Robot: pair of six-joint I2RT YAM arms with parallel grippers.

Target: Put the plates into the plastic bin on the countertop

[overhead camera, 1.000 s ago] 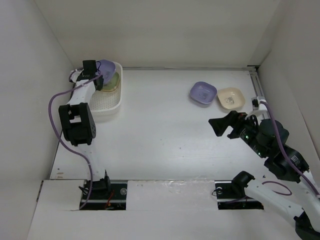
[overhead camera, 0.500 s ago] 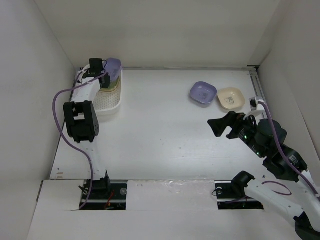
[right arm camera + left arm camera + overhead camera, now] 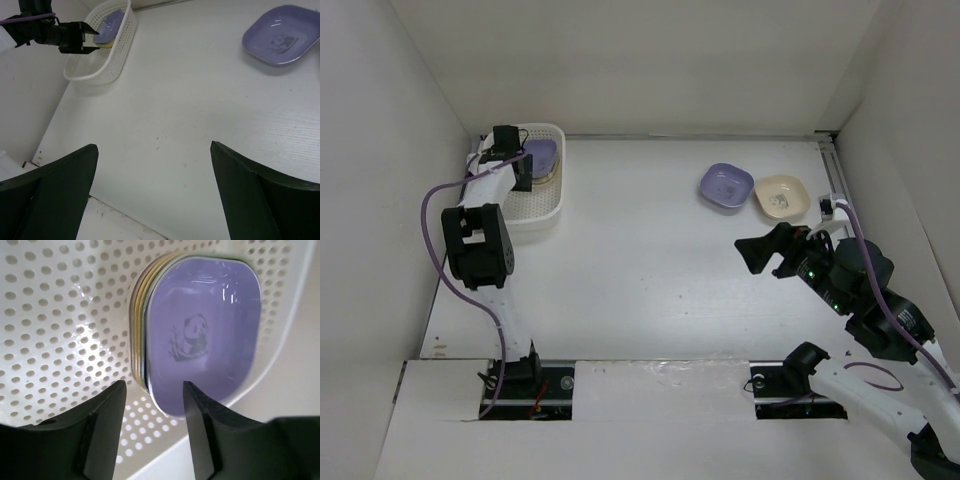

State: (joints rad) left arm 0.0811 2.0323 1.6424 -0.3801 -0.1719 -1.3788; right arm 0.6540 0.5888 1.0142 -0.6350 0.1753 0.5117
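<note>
While white walls close three sides, bench: flat, matte.
Plastic bin: corner, below left gripper, holding stacked plates.
Left gripper: fingers apart.
Right gripper: spread wide; lavender plate, cream plate beyond.

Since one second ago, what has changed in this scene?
The left gripper lowered the tilted lavender plate onto the stack in the plastic bin and opened, letting it go. The right gripper, open, and the other lavender plate and cream plate on the countertop stayed put.
</note>
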